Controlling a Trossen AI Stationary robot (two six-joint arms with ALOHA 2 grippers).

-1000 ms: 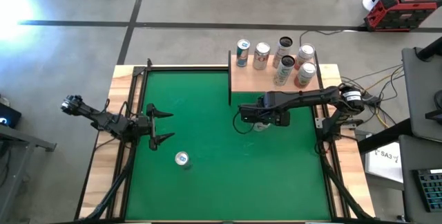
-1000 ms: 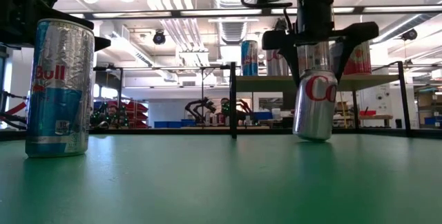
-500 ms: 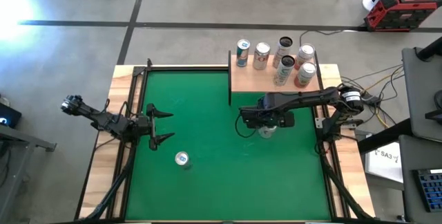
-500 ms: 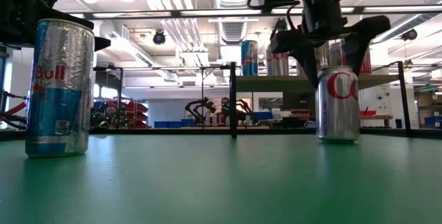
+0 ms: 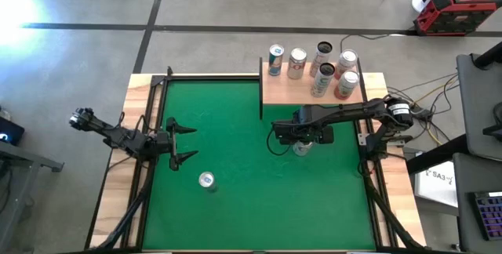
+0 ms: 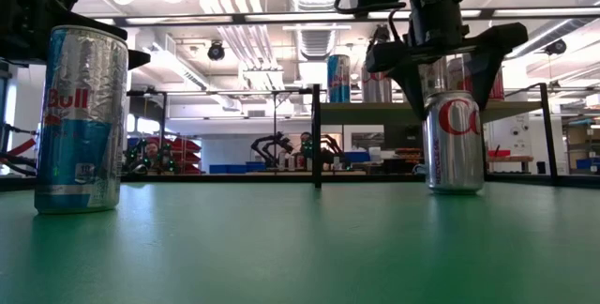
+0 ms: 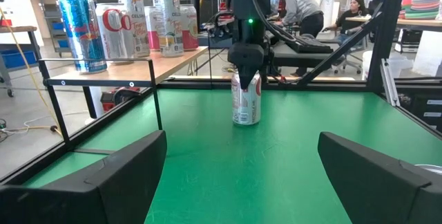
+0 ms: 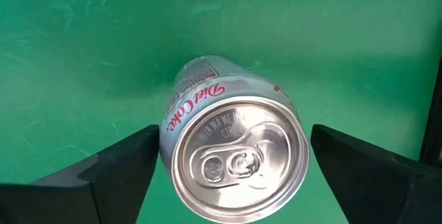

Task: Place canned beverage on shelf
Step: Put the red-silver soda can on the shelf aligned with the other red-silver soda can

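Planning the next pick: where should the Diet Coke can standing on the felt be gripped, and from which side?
Grip the Diet Coke can on its upper side wall, coming straight down from above. It stands upright, and the right end effector already hangs open over it, fingers on either side.

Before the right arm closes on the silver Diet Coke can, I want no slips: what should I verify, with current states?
1. Silver Diet Coke can standing upright on the green felt: ok.
2. Right gripper open, one finger on each side of the can: ok.
3. Can centred between the fingers: ok.
4. Bare space on the pale-wood shelf: ok, its near-left part.
5. Left gripper open, parked at the left edge: ok.
6. Blue-and-silver Red Bull can clear of the path: ok.
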